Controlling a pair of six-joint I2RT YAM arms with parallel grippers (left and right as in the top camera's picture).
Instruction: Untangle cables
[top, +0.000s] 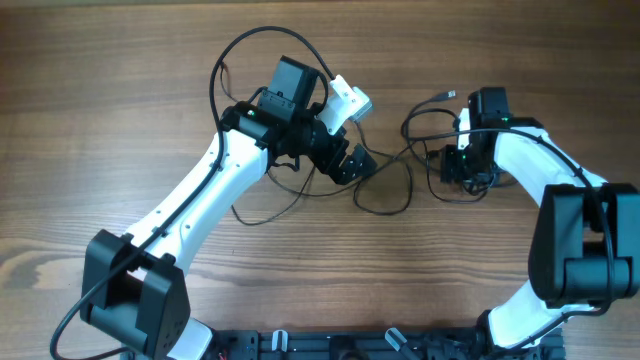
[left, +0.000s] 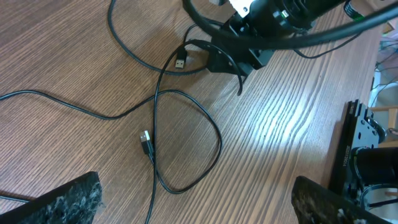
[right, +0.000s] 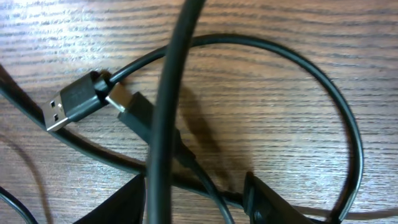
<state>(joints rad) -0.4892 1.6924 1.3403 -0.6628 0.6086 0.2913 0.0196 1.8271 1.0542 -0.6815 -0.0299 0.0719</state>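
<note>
Over the wooden tabletop (top: 120, 60), the left arm (top: 190, 210) reached in from 7 o'clock and the right arm (top: 540, 160) from 5 o'clock. The cables (left: 219, 142) lay on the wood in the gap between them.

In the overhead view the left gripper (top: 352, 162) had the tangle at its 3 o'clock. The right gripper (top: 458, 165) had it at 9 o'clock and stood right over the crowded part, so I judged the right arm the nearer one.

Through the left wrist camera I saw the left gripper's fingers (left: 68, 199) spread wide, holding nothing. One loose loop lay just ahead at 12 o'clock, its long axis running from 6 to 12. A small plug (left: 146, 144) lay beside this loop and pointed to about 11 o'clock.

Through the right wrist camera the right gripper (right: 196, 193) had its jaws apart. A thin cable ran between them, and the gap was clearly wider than the cable, so I judged that it was not clamped. A flat USB plug (right: 71, 106) lay at 10 o'clock of it, its long axis from 2 to 8 and its metal end pointing to 8 o'clock.
</note>
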